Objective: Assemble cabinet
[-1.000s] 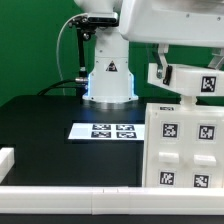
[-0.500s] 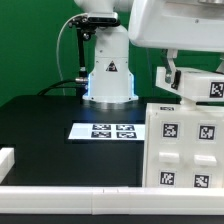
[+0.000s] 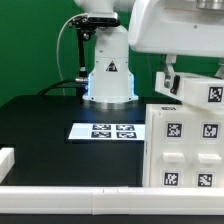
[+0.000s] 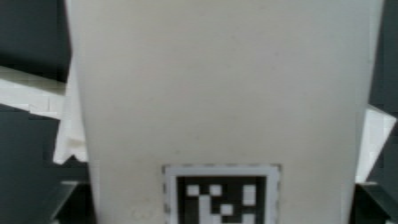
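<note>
The cabinet's large white box body (image 3: 185,142) stands at the exterior view's right, its face set with several square tags. My gripper (image 3: 170,78) hangs just above the body's top edge, shut on a smaller white rectangular cabinet piece (image 3: 196,88) that carries at least two tags. That piece lies roughly level, close over the body; I cannot tell whether they touch. In the wrist view the held piece (image 4: 214,100) fills the picture, with one tag near my gripper (image 4: 221,214). The fingertips are hidden at its sides.
The marker board (image 3: 108,130) lies flat on the black table left of the body. The arm's white base (image 3: 110,78) stands behind it. A white rail (image 3: 90,191) runs along the table's front edge, with a white block (image 3: 6,158) at the left.
My gripper has carried the small piece a little to the exterior view's right and downward, closer to the top of the box body. The body has shifted slightly to the right; the marker board has not moved.
</note>
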Robot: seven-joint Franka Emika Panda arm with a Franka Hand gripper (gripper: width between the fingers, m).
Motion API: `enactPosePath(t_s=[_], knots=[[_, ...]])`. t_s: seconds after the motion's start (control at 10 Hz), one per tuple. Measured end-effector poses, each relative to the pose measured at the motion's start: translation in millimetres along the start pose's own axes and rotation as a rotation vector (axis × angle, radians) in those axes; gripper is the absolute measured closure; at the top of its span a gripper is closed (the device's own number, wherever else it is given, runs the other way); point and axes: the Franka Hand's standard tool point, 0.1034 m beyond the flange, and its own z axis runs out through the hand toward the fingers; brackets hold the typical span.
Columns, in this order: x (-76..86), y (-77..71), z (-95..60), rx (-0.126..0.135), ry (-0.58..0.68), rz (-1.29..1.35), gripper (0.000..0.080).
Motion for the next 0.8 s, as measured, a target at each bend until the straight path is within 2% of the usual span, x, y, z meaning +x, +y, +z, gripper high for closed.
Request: enactPosePath(t_s=[0.6, 0.8], knots=[[2.0, 0.6, 3.2, -0.002, 0.013, 0.015, 0.0239], [1.2, 1.8, 3.9, -0.002, 0.017, 0.136, 0.0239]])
